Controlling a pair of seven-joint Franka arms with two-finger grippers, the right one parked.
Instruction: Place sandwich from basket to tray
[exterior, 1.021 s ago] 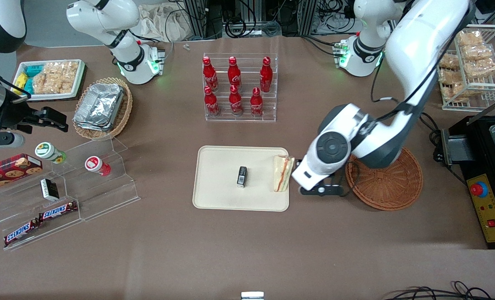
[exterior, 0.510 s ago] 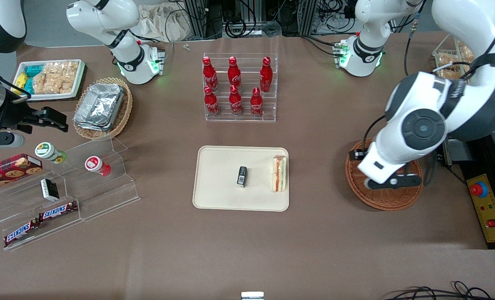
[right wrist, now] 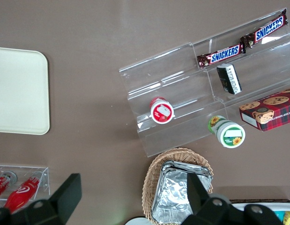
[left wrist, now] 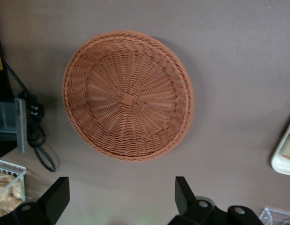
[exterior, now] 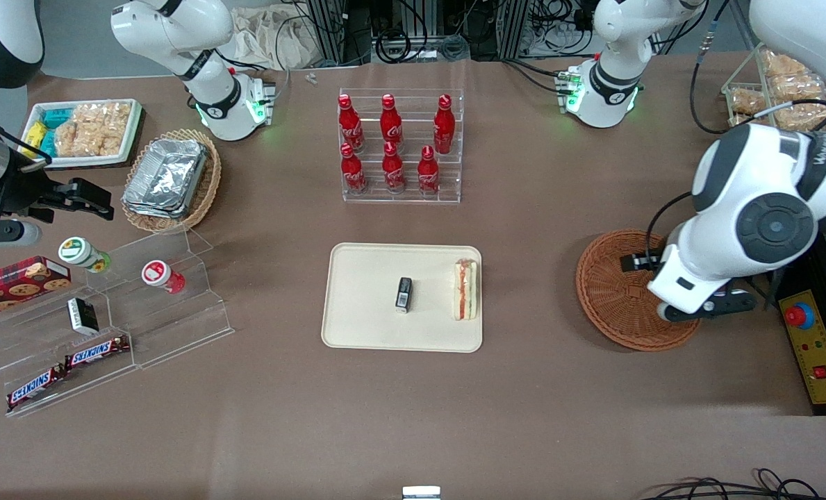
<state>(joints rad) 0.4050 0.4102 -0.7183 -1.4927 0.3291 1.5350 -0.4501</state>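
One triangular wedge sandwich (exterior: 466, 289) of pale white bread with red and green filling lies on the flat cream-beige rectangular tray (exterior: 364, 326) near the middle of the tabletop (exterior: 413, 410), set along the tray's edge that faces the working arm's end. A small black rectangular object (exterior: 403, 293) rests near the tray's centre, apart from the sandwich. The round, shallow, reddish-brown woven wicker basket (exterior: 614, 292) sits on the tabletop toward the working arm's end, well apart from the tray, and holds nothing. The left arm's black two-finger tool (left wrist: 121, 199) hangs above the tabletop, over the basket's rim at the side toward the working arm's end; in the wrist view its two fingers stand wide apart with nothing between them, and the whole basket (left wrist: 128, 95) shows below. Six red bottles (exterior: 392, 142) stand in a clear acrylic rack near the middle of the tabletop's edge farthest from the front camera. Toward the parked arm's end, a lighter tan wicker basket of foil containers (exterior: 169, 177) sits beside a clear stepped display stand (exterior: 128, 312).
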